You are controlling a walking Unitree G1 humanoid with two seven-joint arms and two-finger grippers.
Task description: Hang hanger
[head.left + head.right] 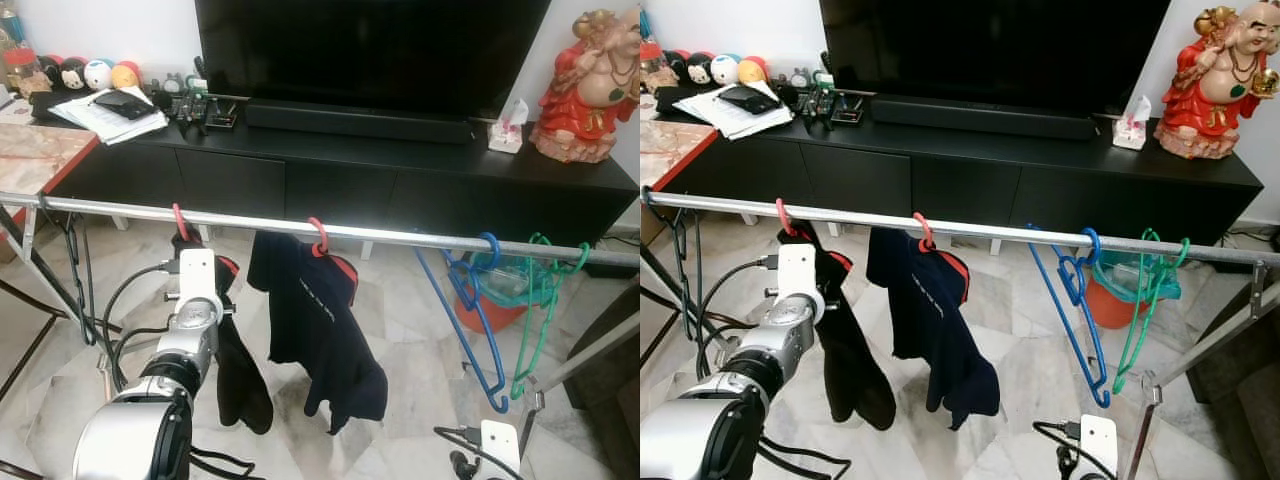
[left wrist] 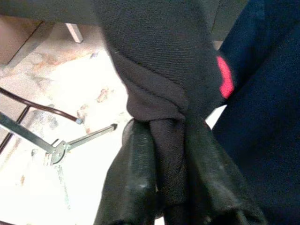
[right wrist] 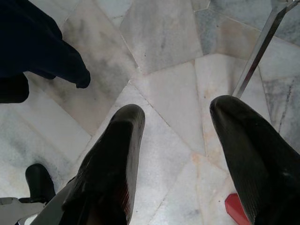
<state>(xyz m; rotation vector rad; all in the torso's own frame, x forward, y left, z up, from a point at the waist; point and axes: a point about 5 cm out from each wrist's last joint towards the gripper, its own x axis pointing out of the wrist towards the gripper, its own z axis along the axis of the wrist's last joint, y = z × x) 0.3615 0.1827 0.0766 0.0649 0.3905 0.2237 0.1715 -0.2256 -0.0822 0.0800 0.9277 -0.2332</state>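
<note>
A: Head views first. What's on the rail?

B: A red hanger with a black cloth, just ahead of the left tool. Beside it, further from that tool, a second red hanger carrying a navy shirt. Far along the rail, above the right arm, hang a blue hanger and a green hanger, both bare.

A: And the left tool itself?

B: The silver left arm reaches up to the black cloth, its white wrist block right against the fabric. The fingers are hidden there. Behind the rail stands a black desk with a TV, papers and a red figure.

A: Left wrist view?

B: The left tool is closed on a bunched fold of the black cloth, fabric squeezed between both fingers. The navy shirt hangs just beside it, with a red patch showing.

A: Right wrist view?

B: The right tool is spread wide, holding nothing, over the marble floor. A rack leg slants past one finger; the shirt's hem lies well off the other.
</note>
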